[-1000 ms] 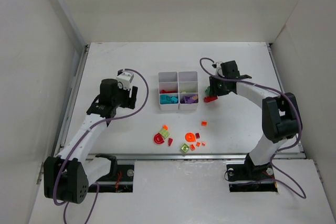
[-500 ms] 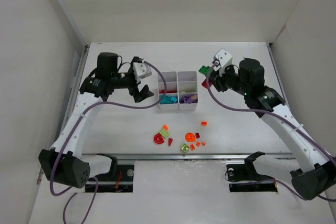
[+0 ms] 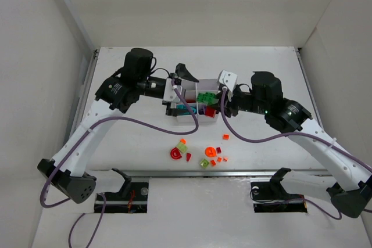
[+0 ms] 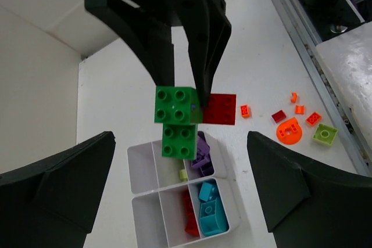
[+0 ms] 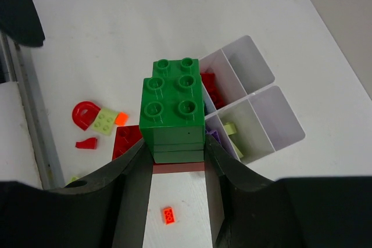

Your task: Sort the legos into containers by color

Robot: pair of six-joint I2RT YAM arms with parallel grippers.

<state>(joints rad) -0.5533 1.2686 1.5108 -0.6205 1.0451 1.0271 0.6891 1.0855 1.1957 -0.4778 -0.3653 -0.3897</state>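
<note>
Step in hand, as we judge it: a mixed-colour clump is being presented above the containers and has to be pulled apart before anything can be dropped by colour.

- Left: left gripper (image 4: 180, 140) has its fingers spread wide and holds nothing. It is aimed at the clump, not touching it.
- Centre: white six-compartment organiser (image 4: 135, 169) sits on the table. We see purple pieces (image 4: 200, 152) in one compartment, one lime bit in the next, teal bricks (image 4: 209, 207) in another and red pieces (image 4: 189, 219) next to them. The two nearest the back wall look bare.
- Centre, raised: green brick stack (image 5: 173, 108) with a red brick (image 4: 221, 108) stuck to it. The top view puts it over the organiser's right column.
- Right: right gripper (image 5: 176, 146) is clamped on the stack, fingers pressing its two side faces.
- Near edge of the table: loose legos (image 3: 197, 155) in orange, red and lime lie unsorted, well apart from the organiser.

Next move, our guess: the left fingers should close on the green bricks while the right holds firm, then pull. Risk: parts snapping free and landing in the wrong compartment.
</note>
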